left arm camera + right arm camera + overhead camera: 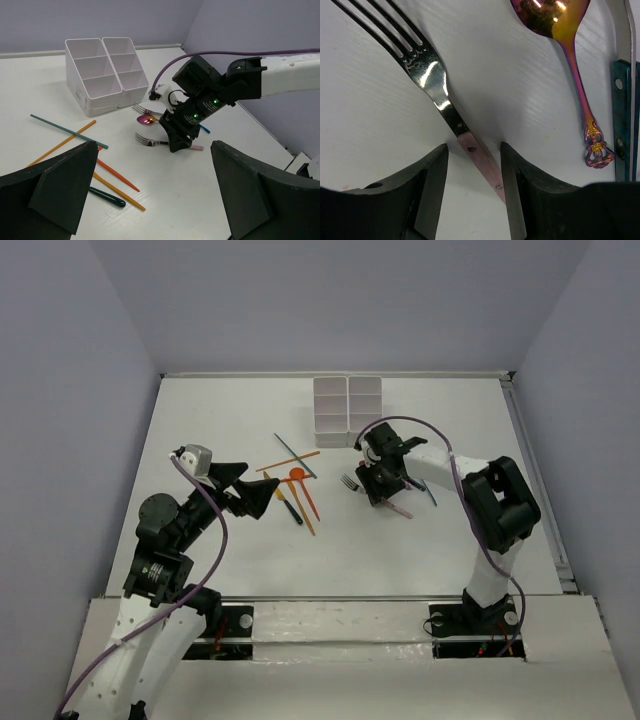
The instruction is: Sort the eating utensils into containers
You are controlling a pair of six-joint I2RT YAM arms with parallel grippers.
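Right wrist view: the right gripper (472, 150) stands open astride the silver fork (426, 67), one finger on each side of its pinkish handle, with a purple-gold spoon (555, 20) lying just beside it. In the top external view the fork rests on the table (200, 430) near the white containers (347, 405). The left gripper (154, 144) hangs spread wide beside the orange and teal sticks (285, 462).
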